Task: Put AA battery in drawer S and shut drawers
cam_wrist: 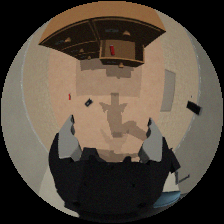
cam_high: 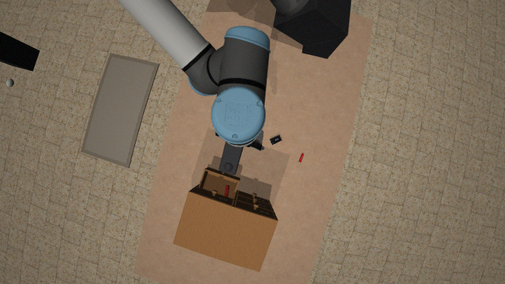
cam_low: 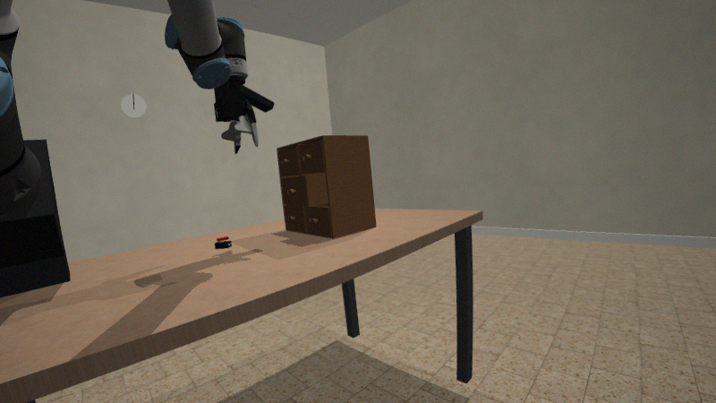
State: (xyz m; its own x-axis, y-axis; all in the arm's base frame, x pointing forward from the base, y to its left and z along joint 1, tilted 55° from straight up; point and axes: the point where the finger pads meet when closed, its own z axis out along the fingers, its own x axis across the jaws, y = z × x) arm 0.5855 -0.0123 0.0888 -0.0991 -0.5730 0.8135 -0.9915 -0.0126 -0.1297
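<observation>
The wooden chest (cam_high: 226,233) (cam_low: 350,185) stands upright. One middle-row drawer (cam_high: 212,179) (cam_low: 316,189) (cam_wrist: 131,49) is pulled out; the other drawers look shut. The drawer labels are too small to read. A red cylinder, looking like the AA battery (cam_high: 226,190) (cam_wrist: 112,50), lies inside the open drawer. Another thin red cylinder (cam_high: 301,158) (cam_low: 222,238) (cam_wrist: 69,96) lies on the table. My gripper (cam_low: 246,147) (cam_wrist: 111,117) is wide open and empty, high above the table in front of the chest. In the top view the wrist hides most of it.
A small black object (cam_high: 275,139) (cam_low: 220,244) (cam_wrist: 88,102) lies on the table near the loose red cylinder. The open drawer juts out from the chest front towards the arm. The dark robot base (cam_high: 314,28) stands at the other end of the table.
</observation>
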